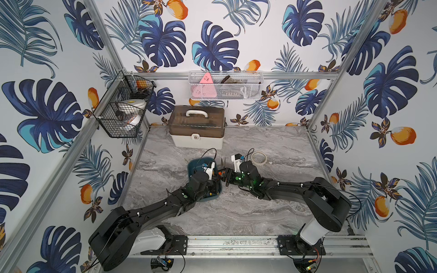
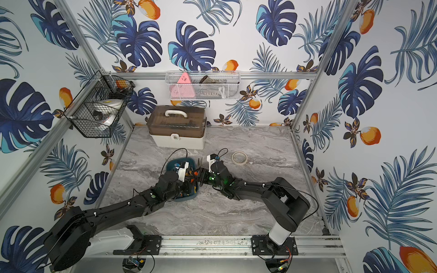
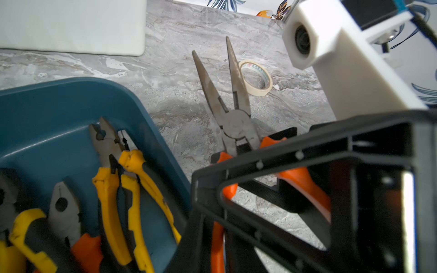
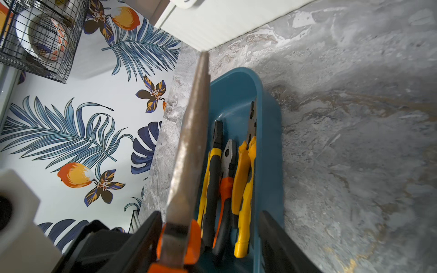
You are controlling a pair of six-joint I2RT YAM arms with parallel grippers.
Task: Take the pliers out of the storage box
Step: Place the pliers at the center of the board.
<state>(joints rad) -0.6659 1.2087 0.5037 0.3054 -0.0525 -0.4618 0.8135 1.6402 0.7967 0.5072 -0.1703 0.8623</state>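
in both top views the grey marble-patterned tabletop [image 1: 272, 212] bears the shallow dark teal plastic storage box [image 1: 192, 165], and both arms meet at its right edge. the step in hand looks like a handover. the left gripper [image 1: 215, 177] has its fingers clenched, seemingly on one orange handle of the long-nosed grey-jawed pliers [image 3: 236, 123]. these pliers hang outside the box over the tabletop, jaws parted. the right gripper [image 4: 209, 216] has its fingers released, one close against that tool and the other apart. next, i judge, the right fingers must clamp before the left lets go, then set the tool down clear of the box. four more pliers [image 4: 243, 170], three yellow-handled and one orange, lie inside the box. the white case with a brown translucent lid [image 1: 197, 139] stands well behind. the cream roll of tape [image 1: 259, 158] lies near the right arm, so the drop spot should avoid it.
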